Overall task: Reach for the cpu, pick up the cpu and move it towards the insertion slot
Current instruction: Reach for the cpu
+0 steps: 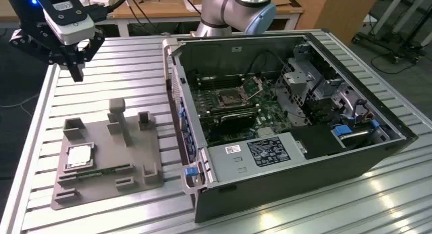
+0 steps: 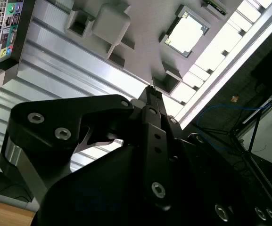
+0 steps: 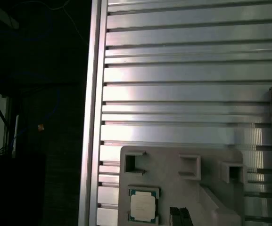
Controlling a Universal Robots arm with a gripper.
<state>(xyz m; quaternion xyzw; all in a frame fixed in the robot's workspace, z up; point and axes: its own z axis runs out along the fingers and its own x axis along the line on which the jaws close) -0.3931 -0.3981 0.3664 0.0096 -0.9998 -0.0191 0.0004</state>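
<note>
Black pincer closed narrow, empty, pointing down well above slatted table, cpu in grey tray.

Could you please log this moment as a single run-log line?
phase: reaching | gripper: shut, empty, above table | cpu: lying in grey tray, untouched | insertion slot: in open computer case

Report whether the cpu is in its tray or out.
In. The cpu lies flat in a recess of the grey tray; the gripper hangs well apart from it.
</note>
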